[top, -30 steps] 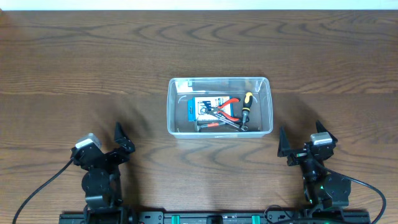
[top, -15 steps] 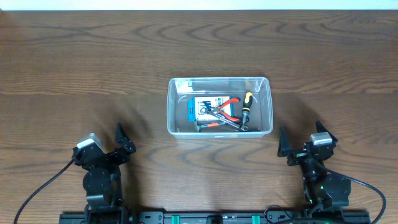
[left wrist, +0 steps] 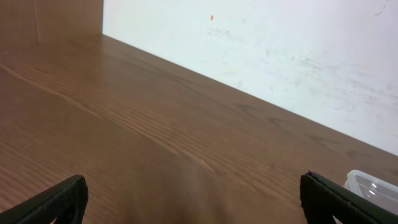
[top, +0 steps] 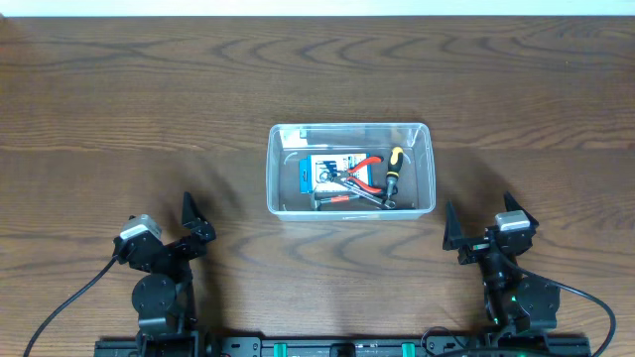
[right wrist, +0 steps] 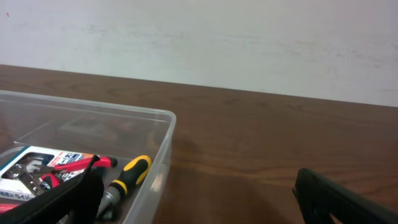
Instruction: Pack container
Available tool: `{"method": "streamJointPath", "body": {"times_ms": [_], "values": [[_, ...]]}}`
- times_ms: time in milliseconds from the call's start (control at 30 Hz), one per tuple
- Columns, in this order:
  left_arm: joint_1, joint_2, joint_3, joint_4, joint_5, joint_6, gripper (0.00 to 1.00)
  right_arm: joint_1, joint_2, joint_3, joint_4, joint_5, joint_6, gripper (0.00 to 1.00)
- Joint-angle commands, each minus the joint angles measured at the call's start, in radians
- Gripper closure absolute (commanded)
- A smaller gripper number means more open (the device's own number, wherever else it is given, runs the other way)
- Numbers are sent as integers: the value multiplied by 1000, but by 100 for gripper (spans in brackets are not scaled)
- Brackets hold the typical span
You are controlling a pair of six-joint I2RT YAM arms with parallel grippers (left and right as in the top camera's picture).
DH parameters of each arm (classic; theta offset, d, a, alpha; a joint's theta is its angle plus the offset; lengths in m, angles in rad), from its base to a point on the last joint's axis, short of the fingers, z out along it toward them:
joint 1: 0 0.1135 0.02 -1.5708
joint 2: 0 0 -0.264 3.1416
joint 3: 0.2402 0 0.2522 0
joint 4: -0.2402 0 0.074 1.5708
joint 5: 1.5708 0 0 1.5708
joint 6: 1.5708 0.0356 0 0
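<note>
The clear plastic container point(top: 430, 169) stands at the table's middle. Inside lie a blue-and-white box point(top: 324, 172), red-handled pliers point(top: 365, 169), a yellow-and-black screwdriver point(top: 392, 174) and other metal tools. The right wrist view shows its wall point(right wrist: 158, 163), the screwdriver point(right wrist: 124, 178) and the red handles point(right wrist: 78, 163). My left gripper point(top: 191, 222) is open and empty near the front left, well apart from the container; a corner of the container shows in the left wrist view point(left wrist: 372, 185). My right gripper point(top: 478, 220) is open and empty at the front right, just past the container's right end.
The dark wooden table point(top: 149, 99) extends around the container. A white wall point(right wrist: 249, 43) stands behind the table's far edge. Both arm bases sit at the front edge.
My left gripper has stayed in place. Nothing has moved.
</note>
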Motion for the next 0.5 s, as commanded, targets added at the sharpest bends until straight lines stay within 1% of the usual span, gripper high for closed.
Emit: {"method": "streamJointPath", "body": {"times_ms": [0,67,200,333,467], "values": [[-4,-19,-34,-11,-5,6,2,11,-7,-2,-2,-8,-9,1],[-4,-23,-34,-11,6,29,2,11,-7,-2,-2,-8,-9,1],[-4,-27,-34,-12,107,162,2,11,-7,-2,-2,-8,-8,1],[-4,-27,-34,-15,177,261,2,11,-7,-2,-2,-8,-9,1],[-4,-27,-34,-16,182,270,2,11,-7,-2,-2,-8,-9,1]]}}
